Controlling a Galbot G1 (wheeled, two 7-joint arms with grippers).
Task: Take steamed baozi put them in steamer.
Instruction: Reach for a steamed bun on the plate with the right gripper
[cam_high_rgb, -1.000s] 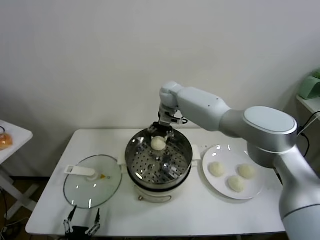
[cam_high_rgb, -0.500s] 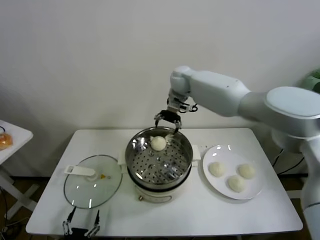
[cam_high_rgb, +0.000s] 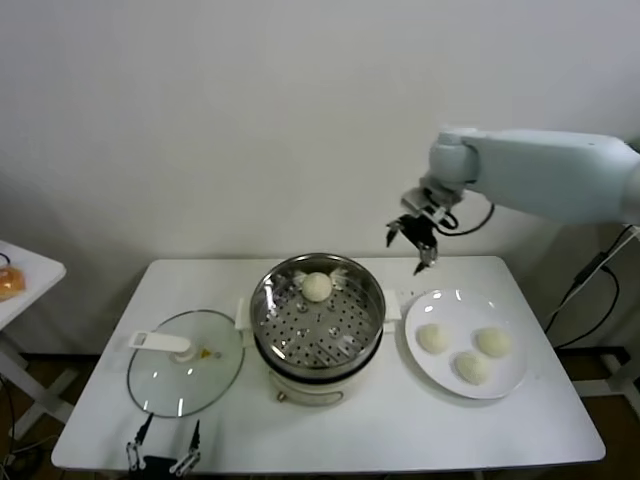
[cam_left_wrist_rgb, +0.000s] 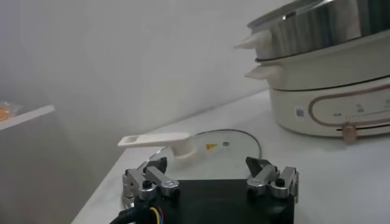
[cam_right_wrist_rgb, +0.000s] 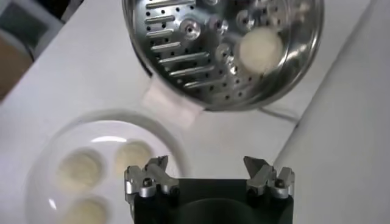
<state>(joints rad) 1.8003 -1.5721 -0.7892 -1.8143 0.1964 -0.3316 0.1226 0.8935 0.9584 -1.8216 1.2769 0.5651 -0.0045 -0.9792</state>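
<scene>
One bun (cam_high_rgb: 317, 287) sits in the steamer (cam_high_rgb: 372, 316) at its far rim. Three buns (cam_high_rgb: 433, 338) wait on the plate (cam_high_rgb: 512, 380) toward the table's (cam_high_rgb: 400, 430) right edge. Right gripper (cam_high_rgb: 413, 241) hangs empty above the table's far edge, jaws wide apart. Left gripper (cam_left_wrist_rgb: 210, 178) idles, spread, at the near-left edge. Roughly a quarter done.

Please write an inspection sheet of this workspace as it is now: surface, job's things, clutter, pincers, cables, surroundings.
Surface: white rectangular table.
Job's things: one off-white round bun in the shiny steel perforated steamer basket on its cream pot base; three buns on the flat white plate.
Clutter: round glass lid with white handle flat on the table.
Pincers: right pincer open, empty, raised between steamer and plate; left pincer open, empty, low at the table's near edge.
Cables: black cable at right.
Surroundings: white wall; small side table at left.
</scene>
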